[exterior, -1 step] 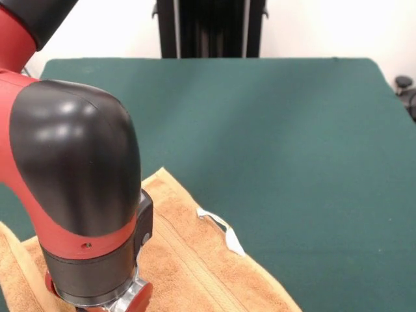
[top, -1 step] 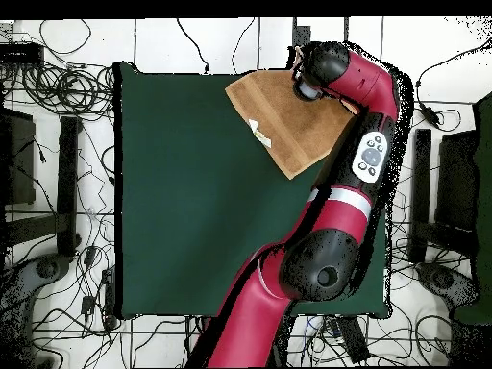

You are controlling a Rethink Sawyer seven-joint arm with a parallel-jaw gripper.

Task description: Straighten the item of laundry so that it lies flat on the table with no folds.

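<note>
Apparently the arm [exterior, -1 step: 71, 195] is reaching down over the towel [exterior, -1 step: 195, 260], which lies at a corner of the counter [exterior, -1 step: 273, 143]. The arm's wrist hides the fingers, so I cannot tell if they hold the cloth. The white tag [exterior, -1 step: 222, 231] lies beside the arm. Next, I judge, the towel needs pulling inward and spreading.
</note>
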